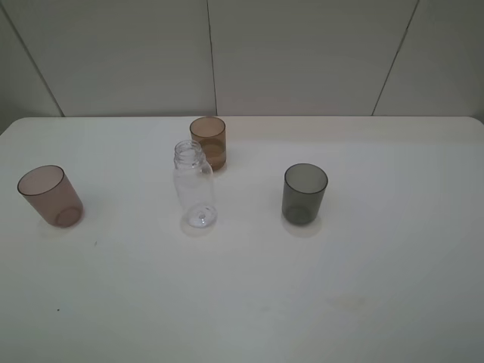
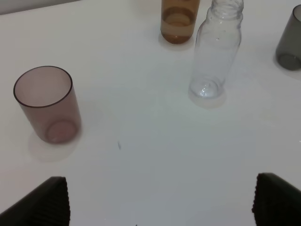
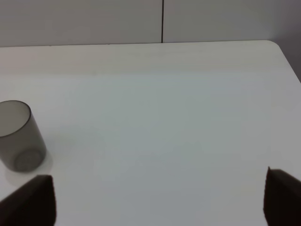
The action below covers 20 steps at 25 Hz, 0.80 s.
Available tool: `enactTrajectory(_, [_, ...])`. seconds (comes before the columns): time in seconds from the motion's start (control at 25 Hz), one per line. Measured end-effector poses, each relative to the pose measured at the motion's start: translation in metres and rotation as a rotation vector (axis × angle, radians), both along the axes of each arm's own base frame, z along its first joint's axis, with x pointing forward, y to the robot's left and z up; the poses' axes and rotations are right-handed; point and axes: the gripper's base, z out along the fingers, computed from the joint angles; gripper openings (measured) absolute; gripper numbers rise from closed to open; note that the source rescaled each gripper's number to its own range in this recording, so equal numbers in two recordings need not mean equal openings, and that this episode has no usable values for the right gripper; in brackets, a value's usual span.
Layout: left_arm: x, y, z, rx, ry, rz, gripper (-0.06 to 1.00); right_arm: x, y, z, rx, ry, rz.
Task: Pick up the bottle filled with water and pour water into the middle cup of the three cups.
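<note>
Three tumblers and a clear bottle stood on a white worktop (image 1: 378, 287), with neither arm reaching among them.

The bottle (image 1: 194, 186), uncapped and upright, stood left of centre, just in front of the orange-amber middle cup (image 1: 208, 142). A pinkish-brown cup (image 1: 50, 196) stood far to the left, and a dark smoky-grey cup (image 1: 305, 193) stood right of centre. The left gripper (image 2: 160, 200) hung above the near worktop, angled down towards the bottle and cups, its fingers (image 2: 44, 202) spread wide and holding nothing. The right gripper (image 3: 157, 197) hung near the grey cup, fingers (image 3: 33, 200) likewise wide apart and empty. Neither arm appeared in the high view.
</note>
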Motion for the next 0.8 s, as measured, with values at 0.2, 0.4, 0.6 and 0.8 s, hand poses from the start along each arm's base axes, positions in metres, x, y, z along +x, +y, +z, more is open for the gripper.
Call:
enactTrajectory(0.2, [-0.0007, -0.0010, -0.0003, -0.002, 0.002, 0.123, 1.00, 0.0000, 0.0000, 0.0000, 0.000, 0.000, 0.000])
enactTrajectory(0.4, [-0.0014, -0.0022, -0.0006, 0.000, 0.002, 0.320, 1.00, 0.0000, 0.0000, 0.0000, 0.000, 0.000, 0.000])
enactTrajectory(0.6, [-0.0017, -0.0028, -0.0006, 0.001, 0.002, 0.415, 1.00, 0.0000, 0.0000, 0.0000, 0.000, 0.000, 0.000])
enactTrajectory(0.8, [-0.0017, -0.0033, -0.0006, -0.003, 0.003, 0.416, 1.00, 0.0000, 0.0000, 0.0000, 0.000, 0.000, 0.000])
